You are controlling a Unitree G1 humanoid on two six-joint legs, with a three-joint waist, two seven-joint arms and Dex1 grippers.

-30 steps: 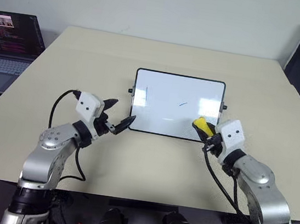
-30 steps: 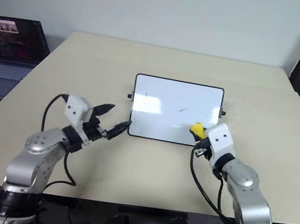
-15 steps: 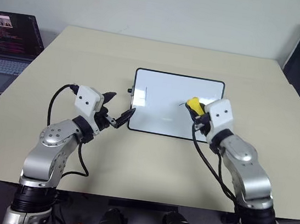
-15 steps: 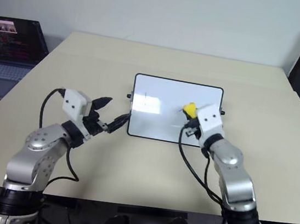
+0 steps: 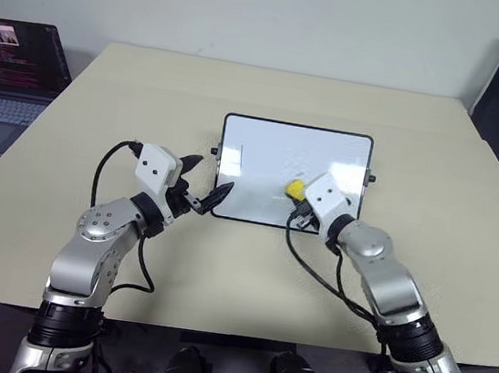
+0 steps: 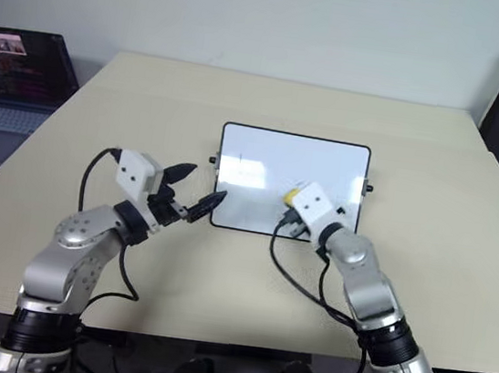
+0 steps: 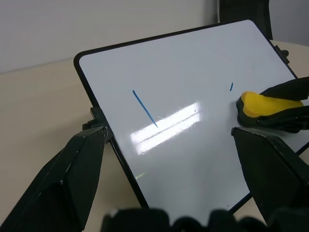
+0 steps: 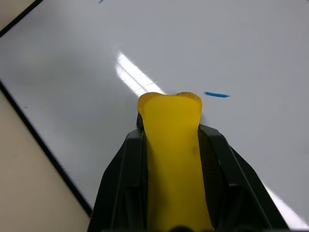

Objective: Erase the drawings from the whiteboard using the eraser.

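The whiteboard (image 5: 272, 153) lies flat in the middle of the beige surface (image 5: 421, 145). The right hand (image 8: 170, 125) is closed on the yellow eraser (image 5: 294, 190) and holds its tip on the board, near the lower middle. A short blue dash (image 8: 217, 94) lies just beside the eraser tip, and a longer blue line (image 7: 145, 108) is nearer the board's left edge. The left hand (image 5: 202, 187) stands open beside the board's left lower corner. A laptop (image 5: 11, 72) stands at the far left.

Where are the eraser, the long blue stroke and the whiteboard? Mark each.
eraser (image 8: 171, 145), right wrist view, its yellow top.
long blue stroke (image 7: 145, 108), left wrist view, mid-line.
whiteboard (image 5: 272, 153), left eye view, bare white surface.
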